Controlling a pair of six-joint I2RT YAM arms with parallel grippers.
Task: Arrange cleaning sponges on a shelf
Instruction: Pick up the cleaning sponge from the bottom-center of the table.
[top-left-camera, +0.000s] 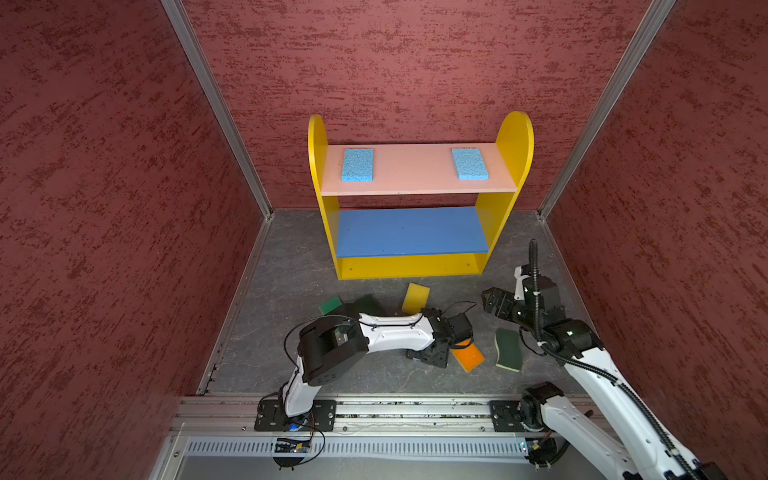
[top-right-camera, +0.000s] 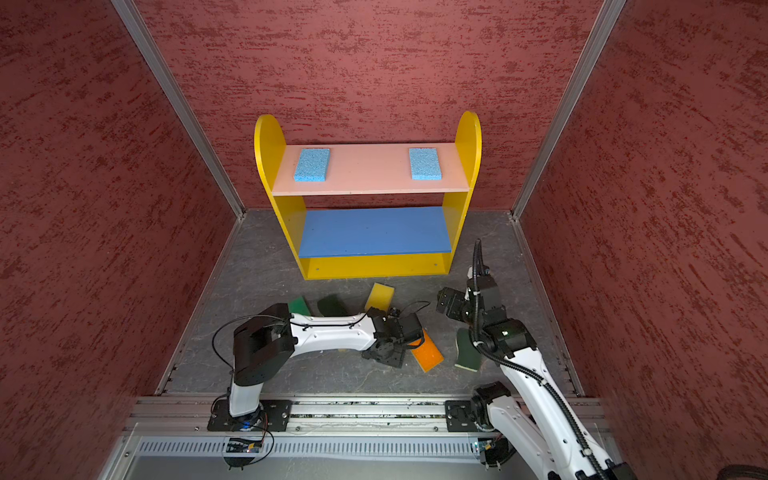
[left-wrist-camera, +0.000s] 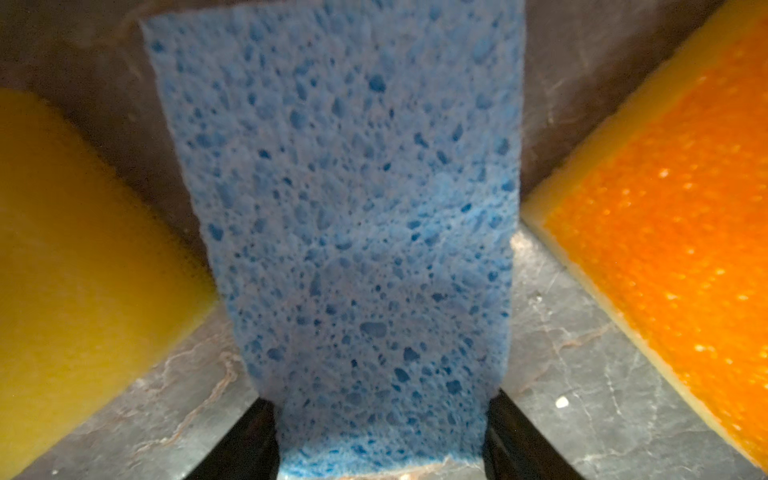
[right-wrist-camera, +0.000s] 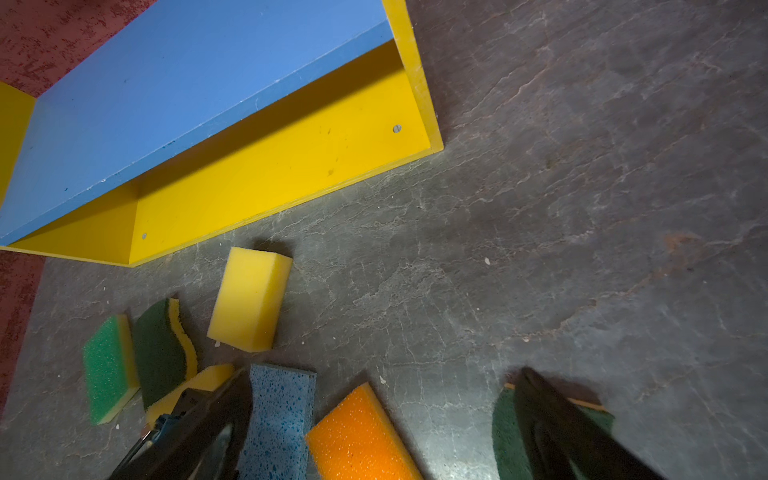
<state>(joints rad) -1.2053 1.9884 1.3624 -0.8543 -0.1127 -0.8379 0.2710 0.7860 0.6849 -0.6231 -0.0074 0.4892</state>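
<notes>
My left gripper (left-wrist-camera: 380, 405) is low on the floor with a finger touching each long side of a light blue porous sponge (left-wrist-camera: 353, 208), which lies flat. A yellow sponge (left-wrist-camera: 83, 270) and the orange-topped sponge (left-wrist-camera: 665, 232) flank it. In a top view the left gripper (top-left-camera: 432, 355) hides the blue sponge. My right gripper (top-left-camera: 492, 301) hovers open and empty beside the shelf (top-left-camera: 411, 266). Two light blue sponges (top-left-camera: 357, 164) (top-left-camera: 469, 164) lie on its pink top board (top-left-camera: 415, 170). The blue middle board (top-left-camera: 411, 232) is bare.
On the floor in front of the shelf lie another yellow sponge (top-left-camera: 415, 298), a bright green one (top-left-camera: 331, 305), a dark green one (top-left-camera: 368, 305) partly behind the left arm, and a dark green wavy one (top-left-camera: 509, 349) below the right arm. Red walls enclose the cell.
</notes>
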